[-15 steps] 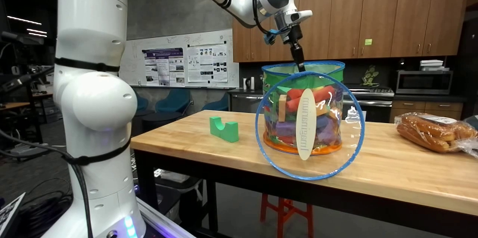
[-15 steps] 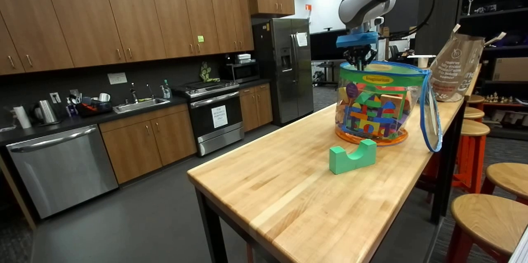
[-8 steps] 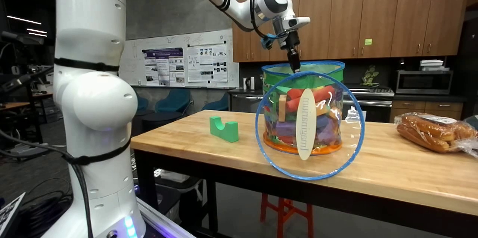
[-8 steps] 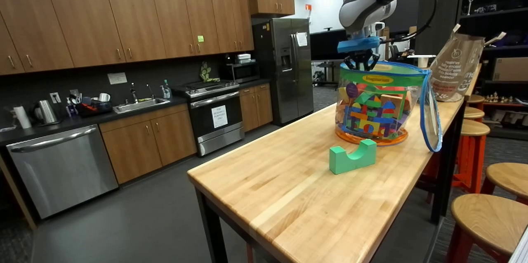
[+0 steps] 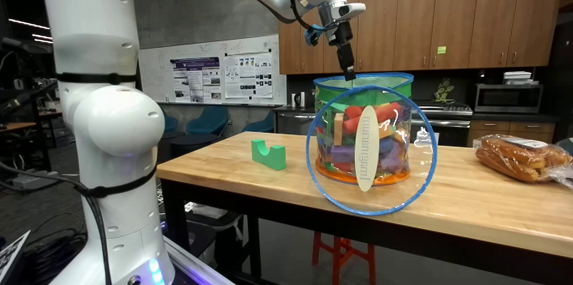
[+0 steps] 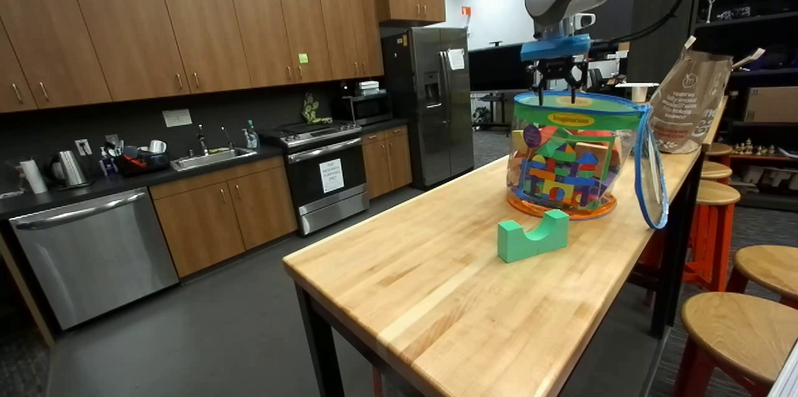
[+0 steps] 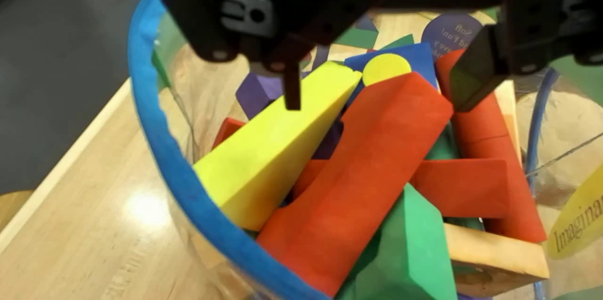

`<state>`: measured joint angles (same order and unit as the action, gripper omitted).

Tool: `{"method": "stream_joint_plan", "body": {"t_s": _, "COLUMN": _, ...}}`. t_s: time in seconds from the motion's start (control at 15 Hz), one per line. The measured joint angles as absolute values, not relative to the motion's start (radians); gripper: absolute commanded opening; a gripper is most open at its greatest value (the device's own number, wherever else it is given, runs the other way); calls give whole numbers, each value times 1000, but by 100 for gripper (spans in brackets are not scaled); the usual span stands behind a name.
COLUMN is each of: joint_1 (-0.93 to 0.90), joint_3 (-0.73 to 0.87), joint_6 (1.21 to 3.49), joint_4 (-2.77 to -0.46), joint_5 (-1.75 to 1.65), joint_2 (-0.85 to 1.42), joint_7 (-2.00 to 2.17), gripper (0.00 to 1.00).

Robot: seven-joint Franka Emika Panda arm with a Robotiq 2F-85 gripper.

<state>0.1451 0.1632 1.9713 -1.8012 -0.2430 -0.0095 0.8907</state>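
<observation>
Exterior view: fingers point(image 6: 541, 94) have parted, seemingly above blocks point(image 7: 362, 168).

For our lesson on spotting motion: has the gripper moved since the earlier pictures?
Yes. In an exterior view, the gripper has moved up and toward the picture's right edge, judged against the refrigerator.

Wrist view down into bin point(image 7: 144, 64)

Wrist view: the top edge chops the gripper point(image 7: 379, 103), the bottom a green block point(image 7: 419, 253), the right a yellow label point(image 7: 582, 220)! In an exterior view, the purple poster point(image 5: 196, 80) is too small to read!
</observation>
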Motion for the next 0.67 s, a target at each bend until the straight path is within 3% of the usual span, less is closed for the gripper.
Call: {"method": "stream_joint_plan", "body": {"t_s": 0.67, "joint_1": 145, "joint_3": 151, "joint_6": 1985, "joint_4": -1948, "joint_5": -235, "joint_2": -102, "joint_7": 887, "gripper": 100}}
